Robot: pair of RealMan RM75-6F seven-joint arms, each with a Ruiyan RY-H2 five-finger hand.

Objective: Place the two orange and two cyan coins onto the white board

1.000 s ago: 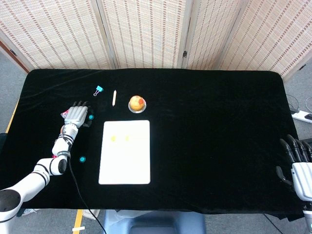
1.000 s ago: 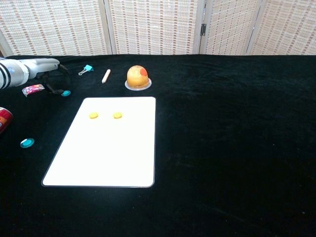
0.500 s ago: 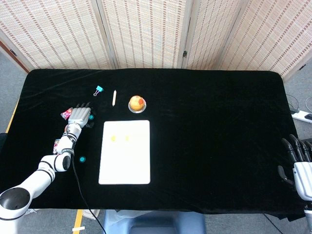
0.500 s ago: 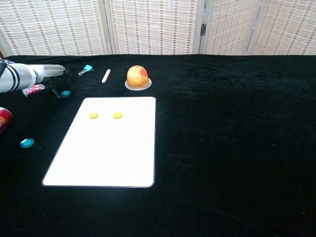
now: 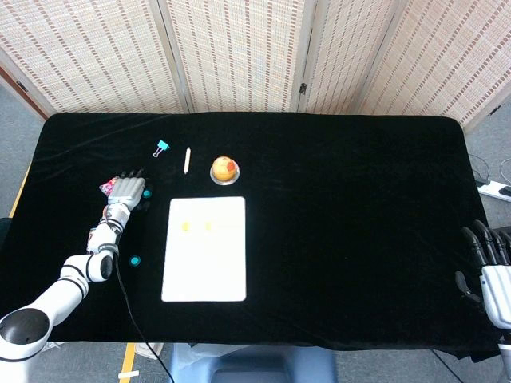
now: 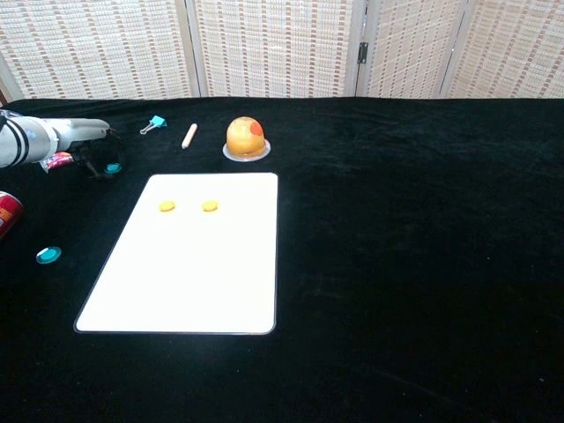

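1. White board point(image 5: 204, 248) lies flat on the black table point(image 5: 343, 199), a rounded-corner rectangle w/ its long axis running from the near edge toward the screen at the back; in chest view it sits left of centre.
2. Two orange coins point(image 6: 166, 206) point(image 6: 210, 205) are on the board's far end, side by side, small flat discs, apart from each other; round, so no heading to call.
3. Cyan coin no. 1 point(image 6: 113, 167) lies at the left hand's point(image 5: 126, 191) fingertips, just off the board's far-left corner. In chest view the dark fingers curl round it, but whether they actually pinch it or just touch it can't be told.
4. Cyan coin no. 2 point(image 5: 135, 261) is flat on the table left of the board, about mid-length, near the left forearm & well apart from the hand.
5. Left hand is low over the table, fingers pointing away toward the screen.
6. Right hand point(image 5: 493, 275) is at the near-right table edge, fingers straight & apart, holding nothing, far from all coins.
7. Behind the board: a blue binder clip point(image 5: 162, 148), a pale stick point(image 5: 187, 159) lying lengthwise front-to-back, & an orange dome on a dish point(image 5: 224, 170).
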